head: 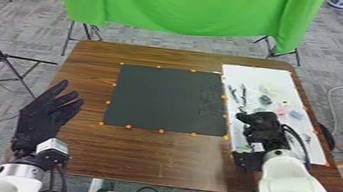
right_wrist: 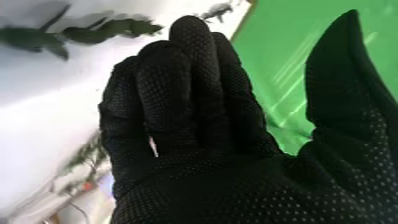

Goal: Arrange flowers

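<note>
Right hand: the robot's right hand in a black fabric glove [head: 266,127] is open. Its fingers are mostly straight and close together, its thumb stands well out to the side, and it has hold of nothing.
Left hand: the robot's left hand in a black fabric glove [head: 45,118] is open too, with its fingers spread and nothing in it. It is well apart from the right hand, at the other side of the brown wooden table [head: 171,159].
Flowers: just past the right hand's fingers are a small yellow flower [head: 284,102], a soft pink flower [head: 281,111] and a pale blue flower [head: 297,115]. They lie on the long white sheet [head: 241,75].
Leaves: a dark green leafy stem [right_wrist: 105,31] lies on the sheet, near the right hand's fingertips.
Mat: a big dark square mat [head: 155,97] is on the right hand's thumb side, next to the sheet.
Feel: the stems look light and thin, so they may bend or roll. The petals look soft and could get squashed.
Where to hold: pinch the bare stem between thumb and fingers, away from petals and leaves.
</note>
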You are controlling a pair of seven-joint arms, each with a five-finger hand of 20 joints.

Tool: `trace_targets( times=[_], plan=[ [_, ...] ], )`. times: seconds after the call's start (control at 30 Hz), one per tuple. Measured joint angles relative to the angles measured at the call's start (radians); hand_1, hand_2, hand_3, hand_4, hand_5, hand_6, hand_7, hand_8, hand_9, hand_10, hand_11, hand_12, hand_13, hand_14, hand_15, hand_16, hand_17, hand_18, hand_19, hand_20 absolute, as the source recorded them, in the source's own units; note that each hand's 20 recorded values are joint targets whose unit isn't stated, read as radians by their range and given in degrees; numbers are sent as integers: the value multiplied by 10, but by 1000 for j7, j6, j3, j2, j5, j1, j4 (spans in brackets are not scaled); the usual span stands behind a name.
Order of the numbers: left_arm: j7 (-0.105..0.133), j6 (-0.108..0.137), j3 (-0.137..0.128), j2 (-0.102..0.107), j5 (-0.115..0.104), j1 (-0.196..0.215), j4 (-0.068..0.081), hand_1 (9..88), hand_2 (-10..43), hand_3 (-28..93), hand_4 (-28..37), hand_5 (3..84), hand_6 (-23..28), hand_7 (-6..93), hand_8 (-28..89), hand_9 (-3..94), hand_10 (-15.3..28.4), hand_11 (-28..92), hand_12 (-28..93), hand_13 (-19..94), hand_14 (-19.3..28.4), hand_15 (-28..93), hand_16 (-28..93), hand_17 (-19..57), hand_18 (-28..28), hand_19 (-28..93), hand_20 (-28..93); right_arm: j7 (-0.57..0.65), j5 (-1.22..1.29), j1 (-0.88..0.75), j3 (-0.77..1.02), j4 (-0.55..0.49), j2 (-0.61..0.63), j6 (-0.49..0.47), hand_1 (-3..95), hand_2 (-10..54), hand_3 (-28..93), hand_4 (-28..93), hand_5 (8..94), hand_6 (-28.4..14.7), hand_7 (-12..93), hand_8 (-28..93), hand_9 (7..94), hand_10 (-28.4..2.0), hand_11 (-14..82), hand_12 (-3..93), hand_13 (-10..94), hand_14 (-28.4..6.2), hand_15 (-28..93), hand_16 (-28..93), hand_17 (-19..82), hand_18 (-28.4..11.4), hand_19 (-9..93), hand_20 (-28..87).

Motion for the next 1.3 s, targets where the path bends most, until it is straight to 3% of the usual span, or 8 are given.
trace_targets(
  times=[0.2, 0.3, 0.53, 0.87, 1.3],
  plan=[
    [8, 3, 2, 6, -2, 3, 0, 240, 58, 813, -200, 375, 94, 134, -97, 366, 203, 262, 98, 269, 271, 493, -95, -84, 245, 604, -65, 258, -318, 26, -67, 1, 12, -70, 254, -62, 859, -265, 588, -88, 259, -158, 611, -193, 587, 186, 625, -130, 847, 105, 284, -239, 932, 392],
    [11, 6, 5, 11, -3, 3, 0, 240, 57, 814, -200, 374, 94, 134, -97, 366, 203, 263, 98, 269, 271, 493, -95, -84, 246, 604, -65, 316, -459, 40, -98, 9, 16, -97, 265, -73, 854, -265, 605, -86, 274, -157, 618, -191, 591, 189, 634, -130, 846, 105, 290, -245, 932, 397],
    [13, 9, 6, 15, -3, 3, 0, 240, 57, 814, -199, 374, 94, 134, -97, 365, 203, 263, 96, 269, 270, 493, -94, -84, 246, 604, -65, 316, -654, 43, -101, 11, 18, -204, 281, -89, 854, -263, 631, -82, 305, -158, 625, -191, 598, 194, 640, -132, 846, 110, 296, -248, 932, 409],
    [9, 9, 6, 14, -2, -1, 0, 241, 57, 813, -199, 375, 94, 135, -98, 365, 203, 265, 96, 269, 271, 493, -95, -85, 245, 603, -64, 281, -583, 17, -82, 4, 28, -298, 288, -87, 853, -263, 628, -79, 314, -166, 620, -192, 593, 197, 635, -133, 839, 115, 291, -250, 932, 397],
    [1, 9, 5, 13, -2, -4, 0, 241, 57, 813, -199, 375, 94, 134, -97, 365, 204, 265, 96, 269, 270, 493, -94, -85, 245, 603, -64, 264, -581, -12, -87, 11, 76, -350, 296, -87, 863, -261, 628, -77, 329, -167, 620, -192, 588, 193, 634, -133, 835, 113, 289, -249, 932, 387]
  ],
)
